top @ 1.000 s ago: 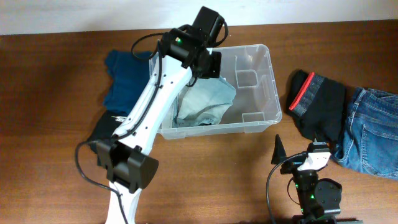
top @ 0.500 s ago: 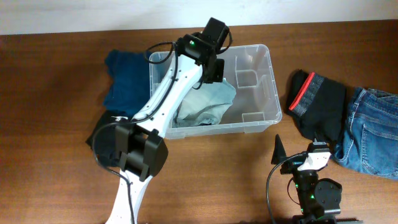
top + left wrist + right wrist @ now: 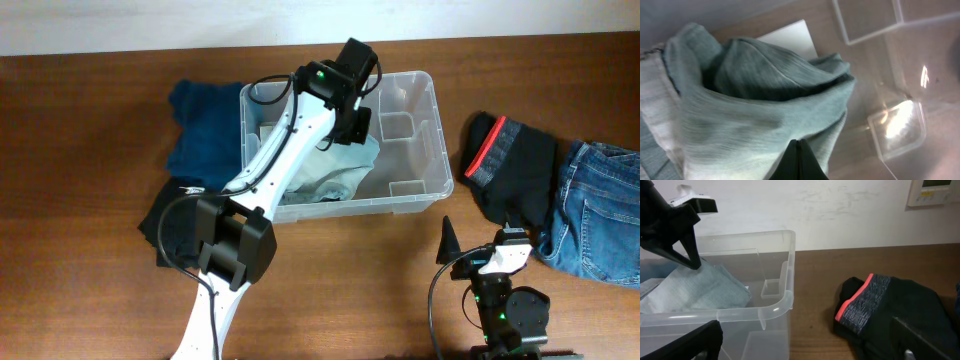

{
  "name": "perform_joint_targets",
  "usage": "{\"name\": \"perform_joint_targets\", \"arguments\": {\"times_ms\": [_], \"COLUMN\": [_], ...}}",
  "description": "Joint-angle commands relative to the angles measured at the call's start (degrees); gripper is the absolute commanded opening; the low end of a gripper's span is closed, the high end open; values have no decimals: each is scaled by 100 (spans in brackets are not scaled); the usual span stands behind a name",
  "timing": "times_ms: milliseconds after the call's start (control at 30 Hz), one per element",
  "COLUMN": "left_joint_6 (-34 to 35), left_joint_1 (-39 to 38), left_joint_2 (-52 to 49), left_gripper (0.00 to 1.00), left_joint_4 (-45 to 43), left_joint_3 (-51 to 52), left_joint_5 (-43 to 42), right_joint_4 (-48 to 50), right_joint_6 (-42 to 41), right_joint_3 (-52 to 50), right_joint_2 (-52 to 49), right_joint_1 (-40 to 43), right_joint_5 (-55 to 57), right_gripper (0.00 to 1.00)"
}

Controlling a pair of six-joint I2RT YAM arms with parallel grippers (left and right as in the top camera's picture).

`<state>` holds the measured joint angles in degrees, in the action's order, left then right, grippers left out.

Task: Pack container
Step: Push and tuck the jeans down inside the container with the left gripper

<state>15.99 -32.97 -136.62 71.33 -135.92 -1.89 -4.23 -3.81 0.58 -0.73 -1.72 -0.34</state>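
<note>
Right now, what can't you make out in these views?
- Left wrist: white label mostly covered by the grey-green garment.
- Left wrist: whether the shut left pincer pinches cloth; bottom edge crops it.
- Overhead: jeans cut off by right edge.
- Overhead: black garment at left, partly under the left arm.

Closed tool (image 3: 797,161) over grey-green garment (image 3: 750,100) (crumpled).

Overhead looks down at a slant; both wrist views sit low, all sharing the container (image 3: 400,205).
</note>
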Motion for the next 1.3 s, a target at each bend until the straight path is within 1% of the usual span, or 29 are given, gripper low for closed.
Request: {"name": "perform_joint_targets", "arguments": {"times_ms": [0,167,433,500,600,633,967,1267], "left_joint_6": [-262,-264,-251,-66,400,437,407,358], "left_joint_1": [-26,-15,13,46,129,146,177,278], "left_joint_2": [-184,-396,-549,-570,-584,-588,-881,-1443], "left_gripper": [0,0,0,0,0,0,0,0], "left_joint_4": [52,48,-79,-76,-66,-76,-153,-129], "left_joint_3": [17,17,17,17,17,17,20,20], "left_joint_5": [-136,-39,876,1117,1591,1646,1631,1602], "right_joint_4": [-31,-31,-31,-31,-28,-28,-28,-31], "right_joint_6": [39,39,39,39,39,39,39,39], "right_joint_3": [-26,-26,-26,-26,-26,-26,-26,-26], "right_joint_2": [37,37,37,37,37,37,37,37], "right_joint_1": [-15,-15,-15,-15,-15,-15,-15,-15], "right_joint_5": [-52,-52,-52,-52,-52,-52,-52,-52], "right_gripper": [98,99,98,99,98,98,98,98]}}
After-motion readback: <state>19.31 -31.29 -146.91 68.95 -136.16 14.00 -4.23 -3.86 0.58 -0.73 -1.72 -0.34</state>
